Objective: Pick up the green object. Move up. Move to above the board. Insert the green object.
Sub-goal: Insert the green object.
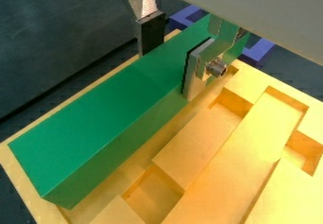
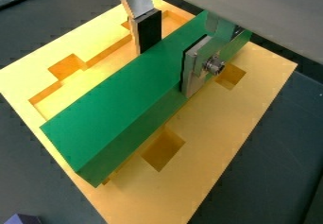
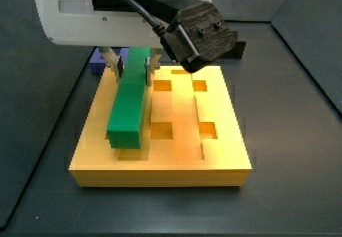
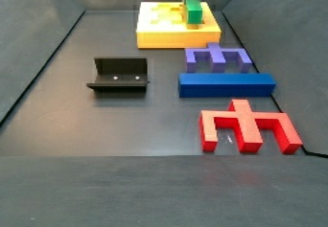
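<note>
Red piece [image 4: 251, 127]: nearest the camera in a side view; a comb-shaped block lying flat on the dark floor, well apart from the board.
Board [image 3: 221, 151]: orange-yellow slab with square holes and lengthwise grooves; its far end is partly hidden by the arm in a side view, and its edges are cut off in both wrist views [image 1: 259, 162] [image 2: 246, 105].
Arm: white housing [image 3: 100, 16] with a black cable fills the upper part of a side view and is cut off by the frame; the wrist is lowered over the board's far half.
Green object [image 3: 130, 106]: long, smooth, bright-green bar, seen held on edge along one side of the board and reaching nearly its whole length; its lower edge is held above the groove, not yet sunk in it; also seen in both wrist views [image 1: 108, 133] [image 2: 132, 100] and, small, at the far end of a side view [image 4: 191, 6].
Blue bar [image 4: 227, 83]: lies flat beside the red piece; a purple notched piece [image 4: 216, 57] lies just behind it.
Fixture [image 4: 118, 75]: stands on the floor, apart from the pieces.
Gripper [image 1: 175, 48]: positioned over the board, clamped across the green object near one end; silver fingers [image 2: 198, 65] are pressed against its two broad faces; in a side view the fingers are visible on both sides of the bar.
</note>
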